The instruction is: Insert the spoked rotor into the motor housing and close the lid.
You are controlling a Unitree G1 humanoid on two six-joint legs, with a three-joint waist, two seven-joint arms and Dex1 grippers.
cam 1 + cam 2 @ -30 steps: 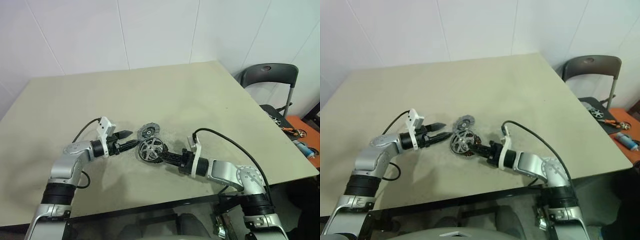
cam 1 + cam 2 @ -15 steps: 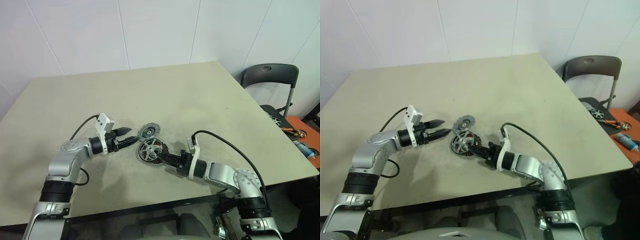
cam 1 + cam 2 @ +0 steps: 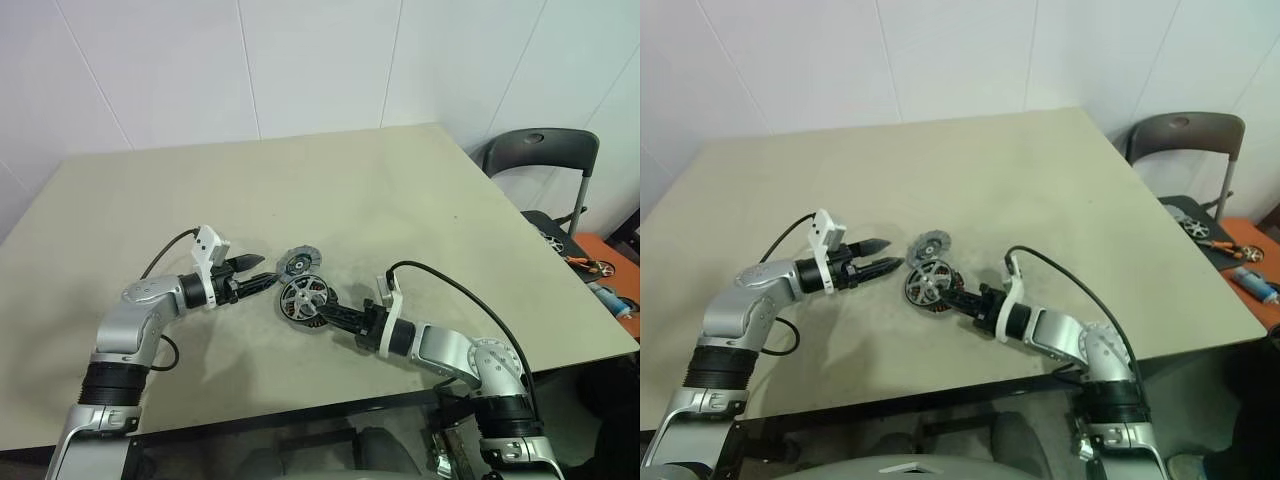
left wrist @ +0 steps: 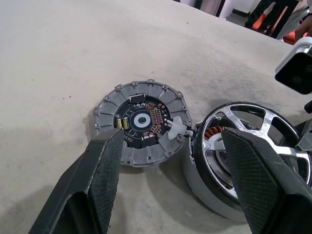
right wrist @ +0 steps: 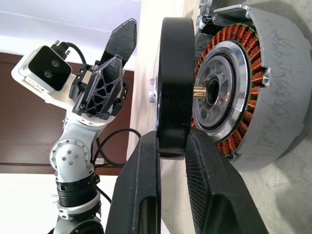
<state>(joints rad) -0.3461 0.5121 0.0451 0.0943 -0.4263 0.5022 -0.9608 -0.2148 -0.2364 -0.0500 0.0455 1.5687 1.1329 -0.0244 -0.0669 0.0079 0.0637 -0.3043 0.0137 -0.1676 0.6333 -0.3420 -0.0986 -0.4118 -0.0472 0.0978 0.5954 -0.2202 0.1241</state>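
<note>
Where the head camera looks down over the pale beige bench (image 3: 420, 190), the left claw (image 3: 262, 282) hangs released, its two black fingers spread and pointing toward the parts at the bench's middle. The right claw (image 3: 322, 312) reaches in from the other side and is clenched on the rim of the spoked rotor (image 3: 300, 296), a thin silver metal wheel with open spokes, held level. Just beneath the wheel sits the motor housing (image 3: 316, 305), a short silver metal cylinder resting on its base. The lid (image 3: 296, 262), a flat round grey metal disc with a ribbed rim and dark centre, lies flat on the bench just beyond them, near the left claw's tips. A dark grey chair (image 3: 540, 160) stands past the bench's far right corner.

In the left wrist view, the open black fingers (image 4: 105, 170) frame the lid (image 4: 141, 122), whose dark centre shows a circuit board with copper traces and a white connector at its edge. Beside it, touching or nearly so, the spoked rotor (image 4: 253, 141) is held level over the housing's mouth, copper windings showing between the spokes.

In the right wrist view, the right claw's fingers (image 5: 146, 185) pinch the dark rim of the rotor (image 5: 174, 83). The housing (image 5: 258, 83) lies open toward it, its ring of copper windings around a dark core and brass shaft, the rotor just above and not seated.
</note>
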